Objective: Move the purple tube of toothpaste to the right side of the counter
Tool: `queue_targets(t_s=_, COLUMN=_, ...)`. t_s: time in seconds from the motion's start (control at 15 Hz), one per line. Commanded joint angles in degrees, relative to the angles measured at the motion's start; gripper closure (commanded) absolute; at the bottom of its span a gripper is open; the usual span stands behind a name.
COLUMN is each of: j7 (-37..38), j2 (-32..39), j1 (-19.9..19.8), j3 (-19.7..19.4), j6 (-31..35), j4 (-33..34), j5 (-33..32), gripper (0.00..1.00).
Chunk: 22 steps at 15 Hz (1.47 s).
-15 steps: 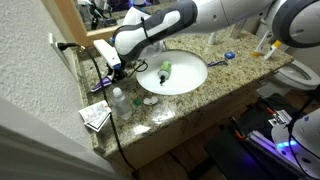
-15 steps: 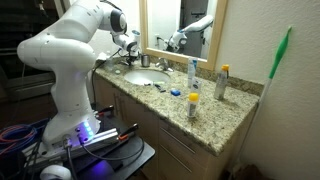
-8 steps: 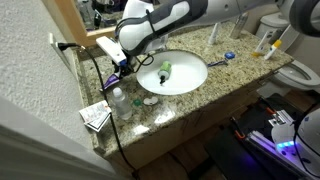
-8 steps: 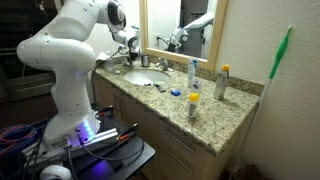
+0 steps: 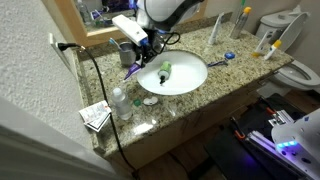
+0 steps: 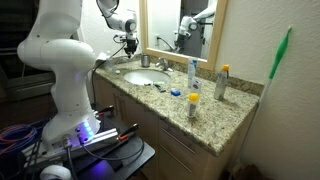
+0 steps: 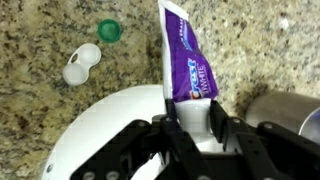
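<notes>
The purple tube of toothpaste hangs from my gripper, which is shut on its paler end. In an exterior view the tube dangles just above the speckled granite counter, at the left rim of the white sink basin, below the gripper. In the wrist view the counter and the basin rim lie beneath the tube. The gripper also shows above the far end of the counter; the tube is too small to make out there.
A green object lies in the basin. A blue toothbrush lies right of it. A clear bottle and cards stand at the counter's left end. Bottles stand far right. A green cap and a white case lie nearby.
The gripper has risen from the counter left of the sink, with the purple tube in it, and moved up and toward the faucet side. The arm now stands higher.
</notes>
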Motion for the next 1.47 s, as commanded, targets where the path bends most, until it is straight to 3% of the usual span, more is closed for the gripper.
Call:
queue_targets(t_s=0.0, j7=9.42, j2=-10.99, j1=-2.67, j3=-1.39, j6=4.31, j4=-13.98, j5=-4.04, gripper=0.88)
queue_targets(t_s=0.2, j7=15.66, j2=-17.73, j1=-6.89, j3=-1.32, j6=8.10, j4=-23.22, j5=-4.12, gripper=0.88)
queue_targets(t_s=0.4, j7=1.96, j2=-24.64, j1=-12.63, j3=3.10, j6=19.09, j4=-33.00, j5=11.64, gripper=0.88)
queue_targets(t_s=0.47, j7=8.13, j2=-18.40, j1=-11.81, j3=2.21, j6=13.67, j4=-24.95, j5=4.99, gripper=0.63)
queue_targets(t_s=0.6, j7=3.45, j2=-22.08, j1=-13.40, j3=3.31, j6=16.85, j4=-29.76, j5=9.72, gripper=0.63)
queue_targets(t_s=0.67, j7=3.33, j2=-23.11, j1=-13.56, j3=3.55, j6=17.26, j4=-30.88, j5=9.99, gripper=0.88)
queue_targets(t_s=0.87, j7=10.30, j2=-23.10, j1=-17.89, j3=-0.13, j6=20.21, j4=-33.63, j5=-0.84, gripper=0.88)
queue_targets(t_s=1.2, j7=19.76, j2=-28.06, j1=-28.66, j3=-8.40, j6=17.49, j4=-37.45, j5=-21.25, gripper=0.88)
queue_targets(t_s=1.33, j7=22.04, j2=-28.28, j1=-33.24, j3=-11.27, j6=20.15, j4=-37.91, j5=-24.78, gripper=0.88)
queue_targets(t_s=1.4, j7=19.47, j2=-26.12, j1=-31.24, j3=-8.96, j6=18.15, j4=-35.55, j5=-22.00, gripper=0.63)
